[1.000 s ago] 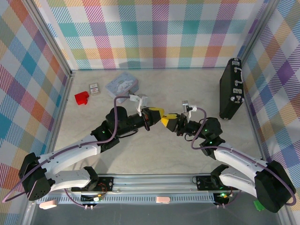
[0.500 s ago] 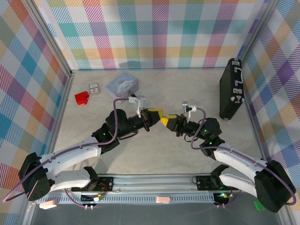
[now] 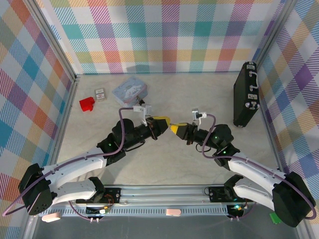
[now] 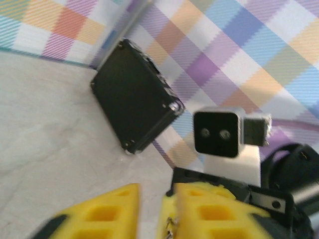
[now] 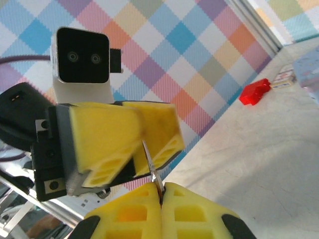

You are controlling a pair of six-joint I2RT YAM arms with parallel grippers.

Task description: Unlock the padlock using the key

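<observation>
The key (image 5: 153, 172), a slim silvery sliver, lies about level, pinched at its right end between the yellow pads of my right gripper (image 5: 162, 199), which is shut on it. Its left end reaches into the narrow gap between the yellow fingers of my left gripper (image 5: 141, 144), whose jaws stand slightly apart. In the left wrist view that left gripper (image 4: 149, 214) shows table through its gap, with a glint of the key (image 4: 171, 228) by the right-hand pad. From above, the left gripper (image 3: 163, 123) and right gripper (image 3: 175, 128) meet tip to tip mid-table. The padlock is out of view.
A black case (image 3: 245, 94) stands on edge at the right wall. A pale blue tin (image 3: 129, 91), a small card (image 3: 100, 93) and a red block (image 3: 87, 103) lie at the back left. Checked walls close in the table.
The left gripper's jaws have parted a little off the key, and the right gripper has closed on it. Both grippers remain tip to tip, the left arm eased slightly back.
</observation>
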